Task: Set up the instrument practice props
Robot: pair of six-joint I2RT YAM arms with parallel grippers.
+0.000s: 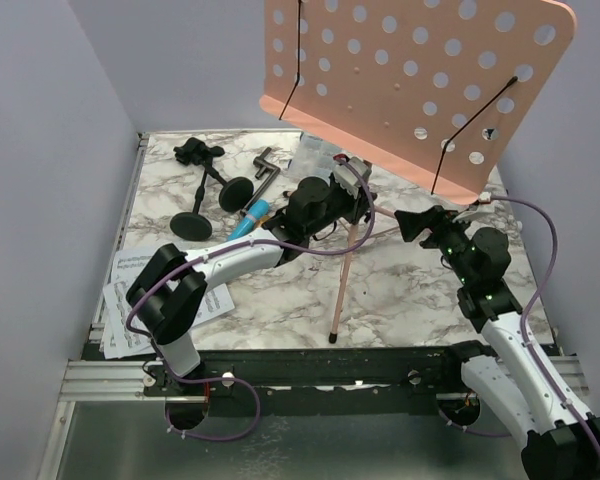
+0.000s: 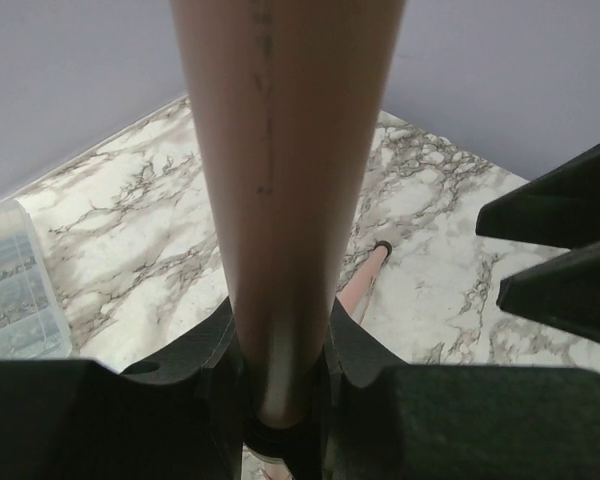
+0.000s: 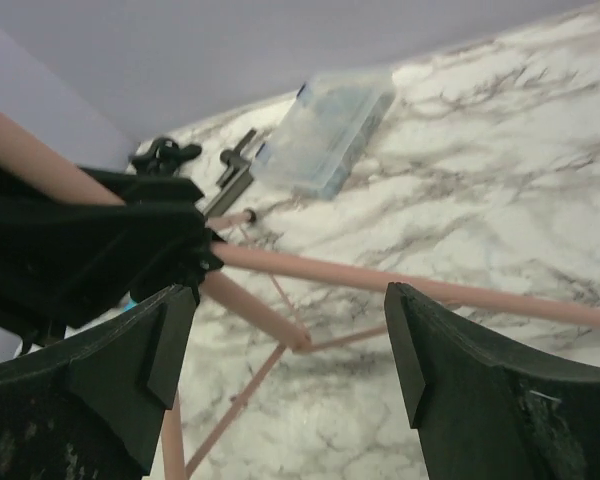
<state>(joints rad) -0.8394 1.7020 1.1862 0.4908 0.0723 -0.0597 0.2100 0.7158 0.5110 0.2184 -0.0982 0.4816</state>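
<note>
Status check, stand phase. The pink music rack (image 1: 410, 80) is up high over the far right of the table (image 1: 420, 290), with its tripod legs (image 1: 340, 290) spread below it. One foot sits on the marble near the front edge; I cannot tell if the other feet bear properly. My left gripper (image 2: 283, 360) is clamped on the centre pole (image 2: 285, 200) just under the rack, steadying it. The right gripper (image 3: 290, 350) hangs just beside the legs, fingers wide apart and holding nothing. So I judge the stand roughly erected but not yet released. Left to do: the music pages (image 1: 130, 290) lie flat at the near left corner under my left arm. The two black round-based poles (image 1: 212, 190) lie on their sides at the far left. The blue microphone (image 1: 252, 218) lies beside them, and I cannot make out a gold one. The clear plastic box (image 1: 315, 155) sits at the back.
</note>
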